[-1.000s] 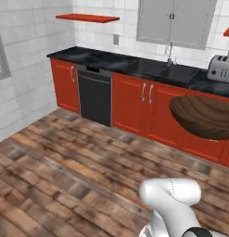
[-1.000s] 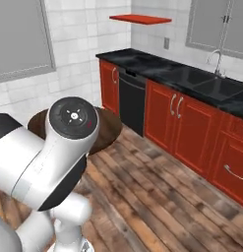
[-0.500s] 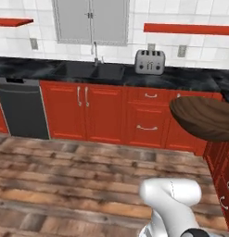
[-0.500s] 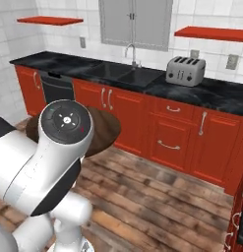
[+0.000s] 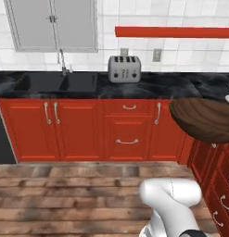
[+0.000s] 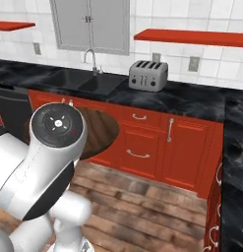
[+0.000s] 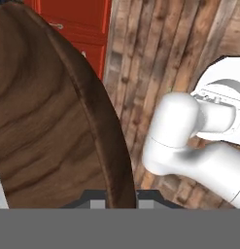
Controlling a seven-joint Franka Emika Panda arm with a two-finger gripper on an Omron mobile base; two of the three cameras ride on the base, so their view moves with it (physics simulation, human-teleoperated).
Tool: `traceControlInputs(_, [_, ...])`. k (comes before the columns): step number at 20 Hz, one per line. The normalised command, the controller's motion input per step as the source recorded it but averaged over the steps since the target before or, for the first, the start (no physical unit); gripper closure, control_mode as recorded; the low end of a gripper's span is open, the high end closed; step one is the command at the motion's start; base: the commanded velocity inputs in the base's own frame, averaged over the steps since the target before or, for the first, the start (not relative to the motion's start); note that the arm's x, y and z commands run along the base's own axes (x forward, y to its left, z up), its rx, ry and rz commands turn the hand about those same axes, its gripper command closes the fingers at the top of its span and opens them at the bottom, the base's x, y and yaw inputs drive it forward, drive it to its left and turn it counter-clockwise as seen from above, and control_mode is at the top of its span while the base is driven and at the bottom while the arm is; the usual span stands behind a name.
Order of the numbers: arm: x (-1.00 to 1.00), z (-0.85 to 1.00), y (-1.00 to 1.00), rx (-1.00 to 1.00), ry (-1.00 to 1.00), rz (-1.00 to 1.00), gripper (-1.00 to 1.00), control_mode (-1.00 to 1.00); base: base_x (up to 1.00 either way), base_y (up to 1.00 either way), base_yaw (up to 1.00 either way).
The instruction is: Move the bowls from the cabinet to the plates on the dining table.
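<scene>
No readable writing or brand marks anywhere. The dark wooden bowl (image 5: 201, 119) hangs in mid-air at 9 o'clock in the hand view, its rim (image 7: 99, 121) passing between the jaws; whether they clamp it cannot be told. Behind: black marble counter (image 5: 181, 85), toaster (image 5: 124, 69), sink (image 5: 55, 82), red cabinet fronts (image 5: 79, 129), plank floor (image 5: 65, 199).

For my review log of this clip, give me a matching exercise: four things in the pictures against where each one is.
Things:
1. wooden bowl
2. toaster
3. faucet
4. shelf

Places:
A. mounted on the tiled wall
B. on the black counter, right of the sink
C. held up above the floor
D. behind the sink

Pairs: 1-C, 2-B, 3-D, 4-A
</scene>
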Motion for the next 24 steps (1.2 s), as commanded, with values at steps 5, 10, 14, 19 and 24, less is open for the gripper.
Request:
traceControlInputs(5, [0.00,0.00,0.00,0.00,0.00,0.00,1.00,1.00,0.64,0.10,-0.29])
traceControlInputs(10, [0.00,0.00,0.00,0.00,0.00,0.00,1.00,1.00,0.60,0.15,-0.28])
traceControlInputs(14, [0.00,0.00,0.00,0.00,0.00,0.00,1.00,1.00,0.24,0.50,-0.20])
traceControlInputs(19, [0.00,0.00,0.00,0.00,0.00,0.00,1.00,1.00,0.03,0.75,-0.12])
traceControlInputs(24, [0.00,0.00,0.00,0.00,0.00,0.00,1.00,1.00,0.31,0.48,-0.17])
